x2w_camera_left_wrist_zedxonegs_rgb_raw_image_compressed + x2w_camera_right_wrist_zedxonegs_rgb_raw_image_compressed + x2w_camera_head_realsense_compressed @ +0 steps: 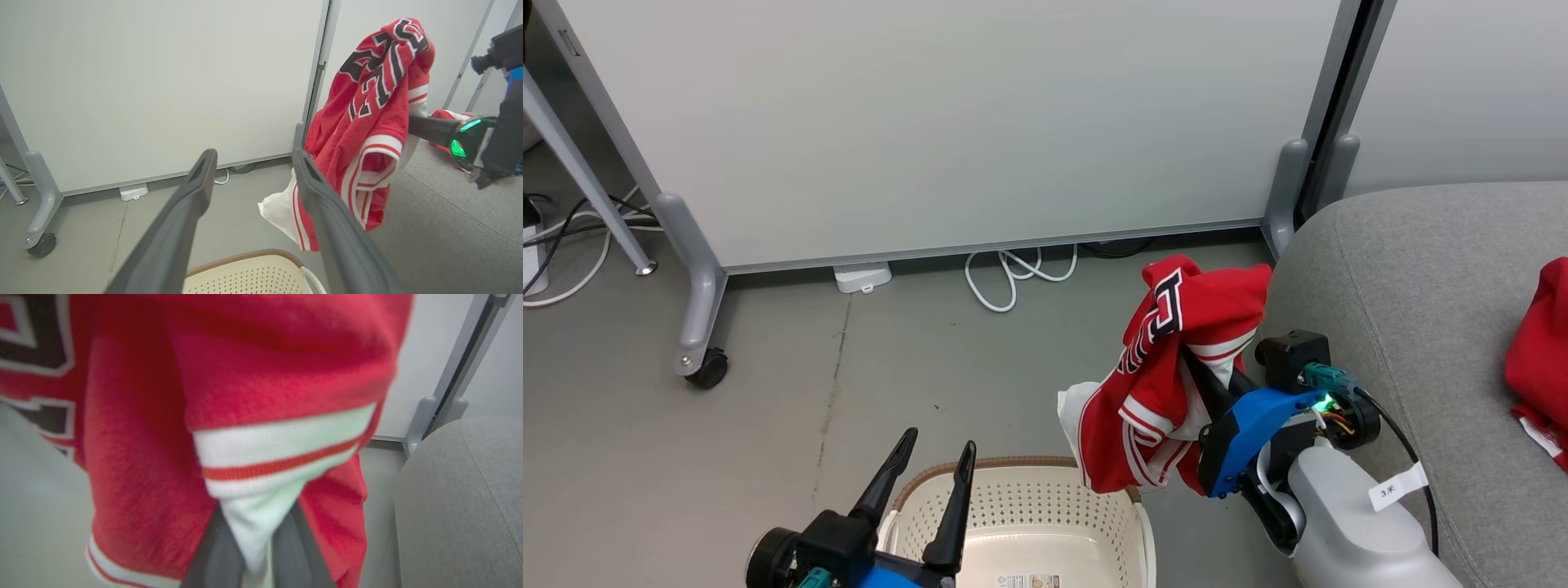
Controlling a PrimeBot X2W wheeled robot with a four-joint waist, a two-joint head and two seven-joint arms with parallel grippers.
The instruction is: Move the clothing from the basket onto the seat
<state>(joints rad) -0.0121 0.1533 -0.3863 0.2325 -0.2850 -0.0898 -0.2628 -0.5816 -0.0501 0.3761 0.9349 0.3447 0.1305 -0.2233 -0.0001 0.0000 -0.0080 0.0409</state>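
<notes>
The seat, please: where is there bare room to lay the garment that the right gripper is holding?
The seat is bare from its rounded left edge across to the second red garment lying at its right; the held garment hangs just off that edge. It is crowded only around that lying garment.

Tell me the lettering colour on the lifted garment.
The lettering on the red garment is black edged in white; clearest in the left wrist view.

A white panel (947,122) on grey feet stands at 12 o'clock on the grey floor (931,384). A looped white cable (1013,278) and a white box (862,278) lie at its lower edge; a caster (707,367) and more cables (564,237) sit at 9 o'clock.
</notes>
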